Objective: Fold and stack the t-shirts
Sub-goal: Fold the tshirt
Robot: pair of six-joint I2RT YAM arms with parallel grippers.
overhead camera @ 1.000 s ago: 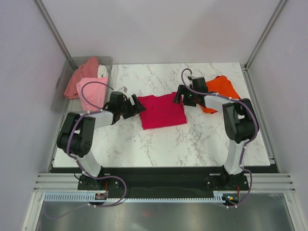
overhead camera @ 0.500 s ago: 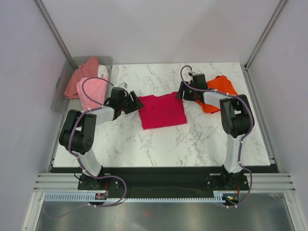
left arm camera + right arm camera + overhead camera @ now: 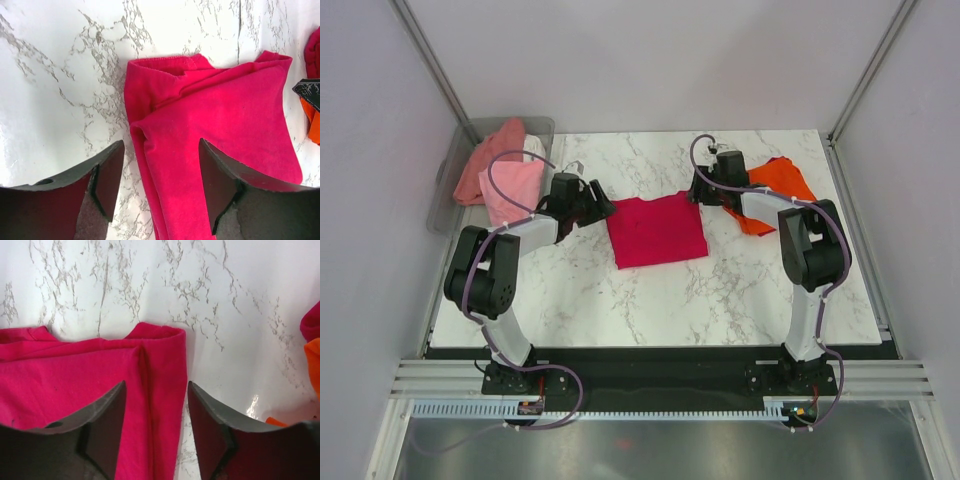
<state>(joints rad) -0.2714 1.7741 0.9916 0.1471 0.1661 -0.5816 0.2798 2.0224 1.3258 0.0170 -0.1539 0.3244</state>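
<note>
A white marble-patterned table (image 3: 620, 290) sits inside pale walls with metal posts in the far corners, and a clear grey bin (image 3: 444, 196) stands off its far left corner holding a light pink t-shirt (image 3: 510, 188), a salmon t-shirt (image 3: 488, 158) and a white t-shirt (image 3: 533, 148). The crimson t-shirt (image 3: 656, 230) lies folded flat between the 2 grippers, with bare marble all along its near side. The left arm reaches forward and inward, low over the table, and the left gripper (image 3: 601, 205) sits at the shirt's far left corner with its jaws spread. In its wrist view, one finger (image 3: 107, 180) is over bare marble just outside the folded edge and the other is over the cloth. The bin is behind and outside this gripper. The right arm stretches far forward and bends inward, and the right gripper (image 3: 698, 192) sits at the shirt's far right corner, jaws likewise spread, with the folded edge lying between its fingers (image 3: 207, 425). The orange t-shirt (image 3: 780, 180) lies crumpled just outside this gripper, partly under the right arm, near the table's right edge
</note>
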